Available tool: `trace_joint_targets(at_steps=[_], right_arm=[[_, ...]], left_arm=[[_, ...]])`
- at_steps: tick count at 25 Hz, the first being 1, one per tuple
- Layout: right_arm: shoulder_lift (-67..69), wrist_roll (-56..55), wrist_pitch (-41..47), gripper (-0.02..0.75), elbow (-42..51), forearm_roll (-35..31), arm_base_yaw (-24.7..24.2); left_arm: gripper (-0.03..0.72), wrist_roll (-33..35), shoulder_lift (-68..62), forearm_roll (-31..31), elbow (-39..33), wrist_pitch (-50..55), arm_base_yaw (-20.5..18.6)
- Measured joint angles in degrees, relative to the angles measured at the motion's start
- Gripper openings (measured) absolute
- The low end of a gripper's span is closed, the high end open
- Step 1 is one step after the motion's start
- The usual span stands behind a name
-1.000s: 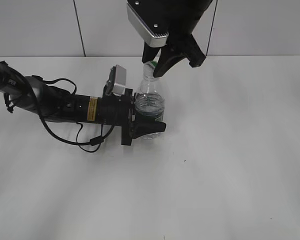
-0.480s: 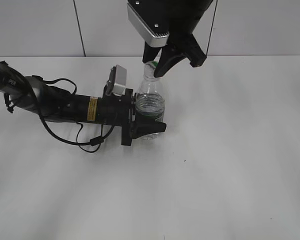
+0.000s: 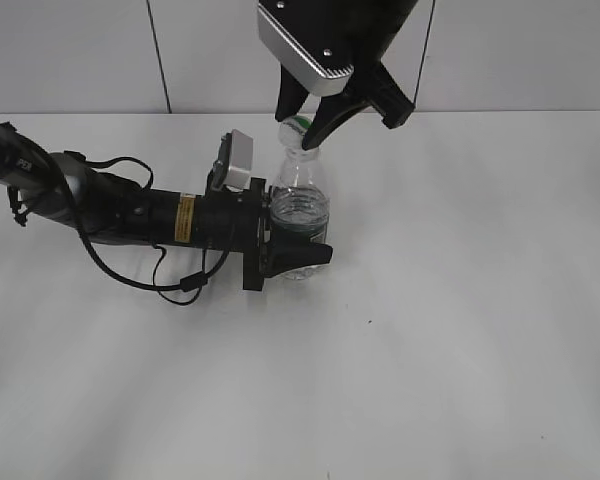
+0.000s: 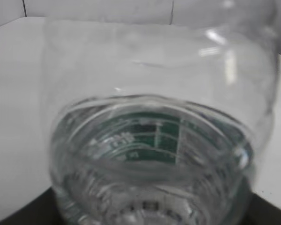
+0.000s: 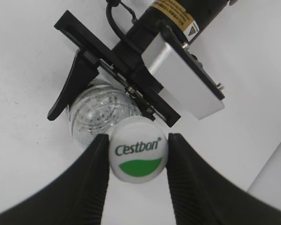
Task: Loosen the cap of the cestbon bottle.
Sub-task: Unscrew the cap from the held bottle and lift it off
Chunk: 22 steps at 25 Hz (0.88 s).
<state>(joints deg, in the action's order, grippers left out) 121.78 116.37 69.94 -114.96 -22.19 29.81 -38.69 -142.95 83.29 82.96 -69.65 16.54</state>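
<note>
While the right gripper [image 5: 136, 164] has both jaws pressed against the cap [image 5: 137, 156] from above, the left gripper [image 3: 292, 250] clamps the cestbon bottle [image 3: 301, 205] around its lower body. The bottle stands upright on the white table [image 3: 460, 330].

In the left wrist view the bottle [image 4: 159, 140] fills the frame, blurred and cut off at top and bottom; its label lettering is unreadable. In the exterior view the right arm [image 3: 330, 30] runs off the top edge, half hiding the cap [image 3: 298, 123].
</note>
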Motion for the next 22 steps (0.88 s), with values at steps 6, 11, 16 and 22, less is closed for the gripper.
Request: trace_joint_targets(at_steps=[6,11,16,22], right_arm=[[-0.57,-3.61,0.0,0.293,0.0,-0.18,0.0],[-1.66,-14.32,0.0,0.293,-1.29,-0.18,-0.07],[-1.77,-31.38,0.0,0.293,-1.85,1.76,-0.29],[-1.77,-55.01,-1.97,0.293,-1.85,11.59,-0.41]], left_arm=[[0.403,-0.05,0.0,0.0,0.0,0.0,0.0],[0.403,-0.05,0.0,-0.02,0.0,0.0,0.0],[0.403,-0.05,0.0,-0.01,0.0,0.0,0.0],[0.403,-0.05,0.0,-0.01,0.0,0.0,0.0]])
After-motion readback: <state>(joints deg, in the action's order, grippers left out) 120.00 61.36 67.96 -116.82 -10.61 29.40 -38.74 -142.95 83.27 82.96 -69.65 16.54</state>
